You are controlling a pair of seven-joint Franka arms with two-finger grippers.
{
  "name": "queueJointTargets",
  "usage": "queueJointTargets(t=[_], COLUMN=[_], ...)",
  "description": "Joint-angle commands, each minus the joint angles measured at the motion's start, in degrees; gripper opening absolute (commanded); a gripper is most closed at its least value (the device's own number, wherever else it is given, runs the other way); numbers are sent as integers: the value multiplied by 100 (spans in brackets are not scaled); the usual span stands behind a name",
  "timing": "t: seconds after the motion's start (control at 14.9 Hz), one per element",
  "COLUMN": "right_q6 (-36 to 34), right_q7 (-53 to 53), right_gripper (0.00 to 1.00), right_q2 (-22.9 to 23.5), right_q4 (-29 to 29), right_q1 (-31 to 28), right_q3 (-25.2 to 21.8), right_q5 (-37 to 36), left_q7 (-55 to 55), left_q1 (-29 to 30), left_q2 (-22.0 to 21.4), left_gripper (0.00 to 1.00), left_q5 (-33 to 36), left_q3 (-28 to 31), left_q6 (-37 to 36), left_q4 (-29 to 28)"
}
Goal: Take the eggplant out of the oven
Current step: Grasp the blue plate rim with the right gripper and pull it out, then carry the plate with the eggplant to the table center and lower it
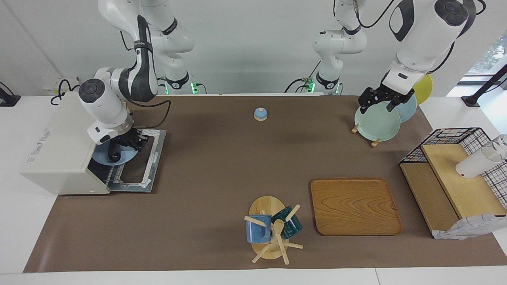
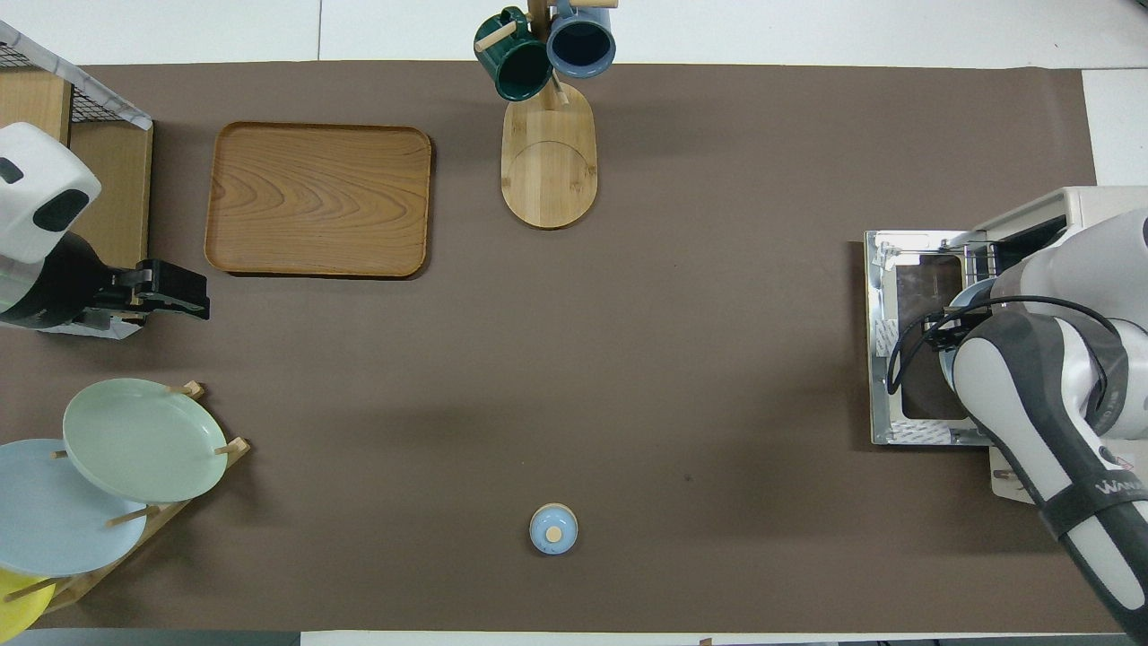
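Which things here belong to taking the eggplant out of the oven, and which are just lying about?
In the job:
eggplant on blue plate
oven, door down
right hand over eggplant

Lying about:
tray
mug stand
plate rack
wire basket
bell
left hand, waiting

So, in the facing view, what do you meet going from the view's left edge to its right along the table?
oven → eggplant on a blue plate at the oven's mouth → bell → mug tree → wooden tray → wire basket.
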Motion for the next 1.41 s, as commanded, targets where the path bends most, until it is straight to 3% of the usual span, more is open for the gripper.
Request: queueJointTargets(t=[0.0, 0.4, 0.54, 0.74, 0.87, 1.14, 1.34], right_q6=[-605, -1159, -1650, -2240, -2137, -891, -22], right_q7=[133, 1625, 2240, 3277, 3963, 4782, 4827], right_gripper=[0, 0, 0, 0, 0, 0, 0], right_q2=[133, 405, 975, 2230, 2847, 2946, 2920], right_q4=[614, 1404, 2325, 3880, 4515, 4422, 3905], right_q1=[664, 2263, 2685, 3397, 3775, 3918, 3944], right_q3=[44, 44, 79, 132, 176, 588, 598], right_q5=[-309, -442, -381, -179, -91, 233, 488], left_q7=[30, 30, 30, 30, 30, 30, 30], left_q1=[91, 100, 91, 91, 91, 100, 100], left_q2=[-122, -122, -122, -122, -122, -122, -122], left_gripper=[100, 100, 100, 100, 100, 100, 100], left_q5=[23, 23, 23, 23, 23, 23, 23], left_q3=[-50, -50, -50, -50, -50, -50, -50], left_q6=[-34, -34, -34, -34, -34, -34, -34], left_q4=[-84, -75, -75, -75, -75, -75, -75])
